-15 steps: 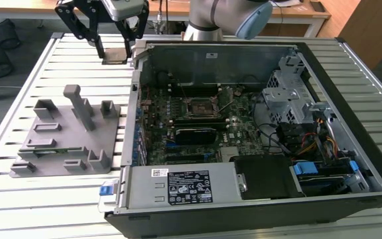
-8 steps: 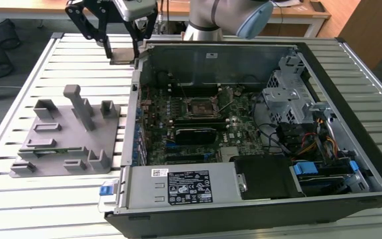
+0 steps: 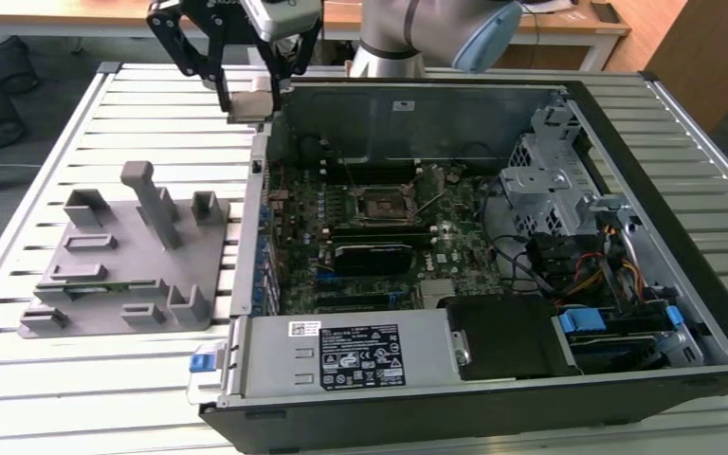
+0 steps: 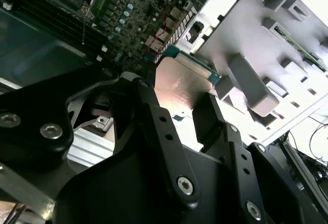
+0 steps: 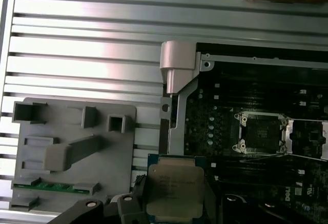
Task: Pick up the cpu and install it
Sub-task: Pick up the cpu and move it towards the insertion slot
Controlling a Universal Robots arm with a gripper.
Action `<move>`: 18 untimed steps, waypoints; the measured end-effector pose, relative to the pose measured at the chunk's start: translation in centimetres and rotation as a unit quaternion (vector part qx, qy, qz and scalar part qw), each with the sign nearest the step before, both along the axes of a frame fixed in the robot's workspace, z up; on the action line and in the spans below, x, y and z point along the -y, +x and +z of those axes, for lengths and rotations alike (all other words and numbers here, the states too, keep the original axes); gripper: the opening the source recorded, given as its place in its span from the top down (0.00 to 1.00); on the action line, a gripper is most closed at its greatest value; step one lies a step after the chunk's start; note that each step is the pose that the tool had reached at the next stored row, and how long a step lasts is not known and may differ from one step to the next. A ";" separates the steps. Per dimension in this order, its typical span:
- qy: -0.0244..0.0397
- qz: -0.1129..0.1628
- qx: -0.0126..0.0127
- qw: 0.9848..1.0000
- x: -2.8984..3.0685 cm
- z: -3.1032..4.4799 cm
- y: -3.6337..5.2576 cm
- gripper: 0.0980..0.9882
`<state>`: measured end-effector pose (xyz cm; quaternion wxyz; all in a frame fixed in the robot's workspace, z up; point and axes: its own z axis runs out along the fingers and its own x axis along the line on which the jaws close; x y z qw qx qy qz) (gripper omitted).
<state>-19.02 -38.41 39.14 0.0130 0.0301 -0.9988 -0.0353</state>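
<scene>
Exterior view shows a slatted aluminium desk (image 3: 61, 389) carrying an open black computer case (image 3: 465, 422) with grey sheet-metal walls, lying on its side. Inside it sits a dark green motherboard (image 3: 326, 227), dense with small components. At its middle is a square socket (image 3: 378, 204) with a black bed and a bright metal frame. In the first wrist view the socket (image 5: 259, 131) has a metal-edged plate lying just beside it. On the exterior view's left of the case, a matt grey moulded fixture (image 3: 105, 270) with upright blocks and pockets rests on the desk. A thin green memory stick (image 3: 80, 286) lies in one of its slots.

The black gripper (image 3: 250, 90) hangs above the case's far corner on the exterior view's left. Its fingers (image 4: 154, 116) are clenched on the cpu (image 3: 249, 106), one on each of two opposite edges. In the second wrist view the cpu (image 4: 187, 83) is a flat square jutting out beyond the fingertips, its smooth silvery-grey lid catching light inside a thin green rim. In the first wrist view the cpu (image 5: 177, 188) sits level, clear of the desk and well apart from the socket, over the case's edge between fixture and motherboard
</scene>
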 end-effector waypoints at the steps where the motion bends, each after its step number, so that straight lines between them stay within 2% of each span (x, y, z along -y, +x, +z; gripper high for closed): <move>1: 0.000 0.000 0.000 1.000 0.00 -0.01 0.17 0.51; 9: 0.000 0.000 0.000 1.000 0.00 -0.10 1.30 0.51; 18: 0.000 0.000 0.000 1.000 0.00 -0.23 3.16 0.51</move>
